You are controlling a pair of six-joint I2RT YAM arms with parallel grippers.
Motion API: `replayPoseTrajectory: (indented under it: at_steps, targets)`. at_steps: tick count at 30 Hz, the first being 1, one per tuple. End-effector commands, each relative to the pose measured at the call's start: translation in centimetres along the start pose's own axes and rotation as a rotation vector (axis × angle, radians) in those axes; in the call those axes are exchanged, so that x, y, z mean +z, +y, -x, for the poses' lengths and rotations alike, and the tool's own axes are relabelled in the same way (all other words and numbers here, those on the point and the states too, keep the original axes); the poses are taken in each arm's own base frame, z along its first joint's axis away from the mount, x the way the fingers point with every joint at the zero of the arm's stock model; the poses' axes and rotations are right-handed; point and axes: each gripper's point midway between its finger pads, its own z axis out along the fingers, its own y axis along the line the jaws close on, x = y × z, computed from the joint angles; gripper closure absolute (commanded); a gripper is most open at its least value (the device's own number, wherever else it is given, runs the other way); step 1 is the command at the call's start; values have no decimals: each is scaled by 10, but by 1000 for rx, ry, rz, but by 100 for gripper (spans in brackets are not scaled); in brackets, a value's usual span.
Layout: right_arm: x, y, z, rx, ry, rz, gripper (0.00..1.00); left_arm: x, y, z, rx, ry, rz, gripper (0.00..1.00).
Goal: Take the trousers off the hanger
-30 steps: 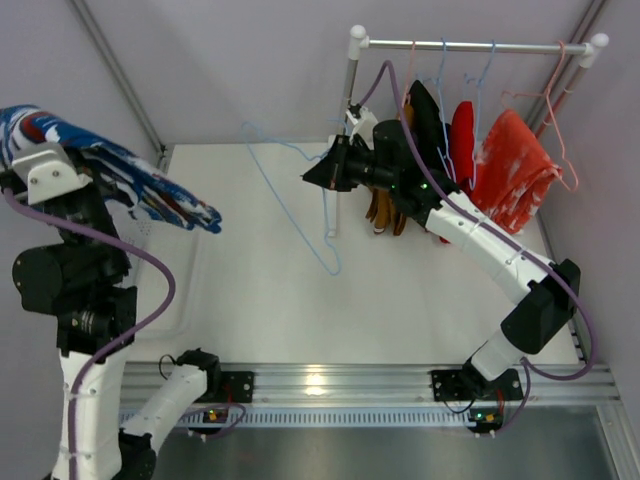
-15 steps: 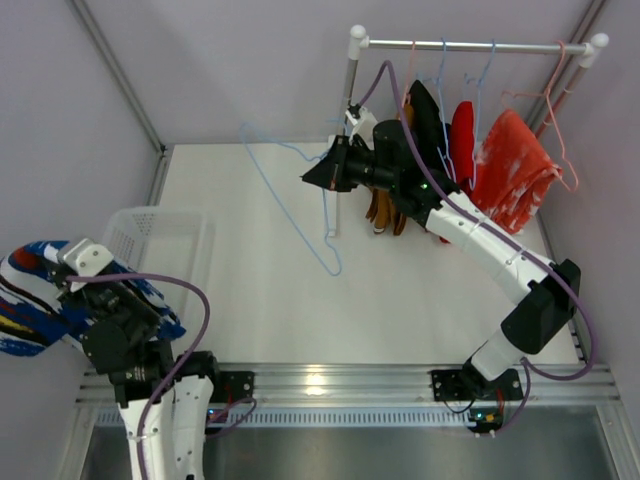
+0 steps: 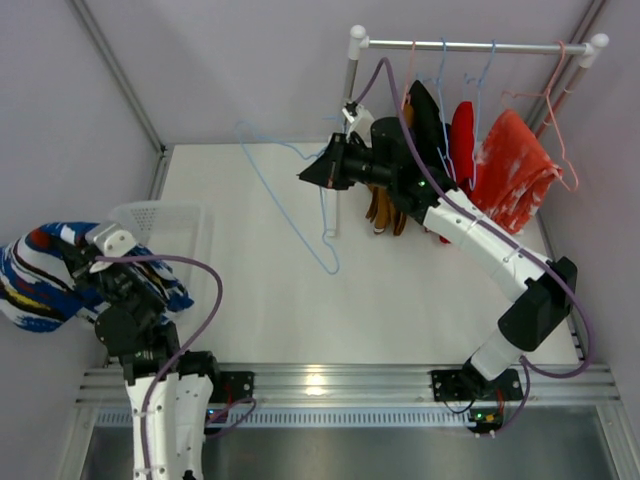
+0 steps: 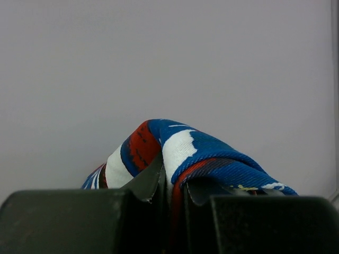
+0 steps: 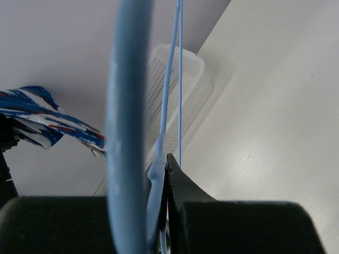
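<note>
Trousers [image 3: 40, 278] in blue with white and red patches hang bunched from the left fingers [image 4: 156, 182]. They are out past the left edge of the bench [image 3: 400, 290], just beside the white mesh basket [image 3: 165, 215]. In the left wrist view these 2 fingers stand almost together. A fold of the blue cloth is pinched in the narrow gap and humps up over their tips.

The right fingers [image 5: 175, 182] are nearly pressed together on the thin wire of a light blue hanger [image 3: 290, 200]. The hanger is bare and held tilted above the bench, left of the rack's white post [image 3: 352, 80]. In the right wrist view the wire runs between the fingertips, with the basket and the blue cloth far beyond it.

3 more pairs hang at the rail [image 3: 470, 46] behind the right arm: a tan-brown pair [image 3: 380, 208] lowest, a black pair [image 3: 425, 115], then a red pair [image 3: 462, 135]. An orange-red garment [image 3: 512, 170] with white specks hangs at the right end of the rail. Any lettering on the arms is too small to read.
</note>
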Motion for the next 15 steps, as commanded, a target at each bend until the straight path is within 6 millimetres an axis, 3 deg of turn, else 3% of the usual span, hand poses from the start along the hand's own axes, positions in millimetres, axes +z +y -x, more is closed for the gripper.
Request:
replayPoseTrajectory:
  at_steps: [1, 2, 3, 8, 12, 15]
  targets:
    - [-1, 21, 8, -28, -12, 46, 100, 13, -23, 20, -29, -143, -56, 100]
    - [-1, 21, 8, -31, -11, 45, 100, 14, -34, 15, -26, -138, -85, 100]
    - [-1, 21, 8, -34, -11, 45, 100, 15, -52, -5, 5, -100, -127, 100]
    - [-5, 20, 8, -46, -9, 44, 100, 9, -98, -65, 72, -15, -205, 100]
    - [-11, 20, 9, -54, -11, 50, 100, -16, -147, -127, 112, 74, -377, 100]
    - [-17, 22, 12, -68, -21, 49, 100, -33, -180, -155, 95, 162, -531, 100]
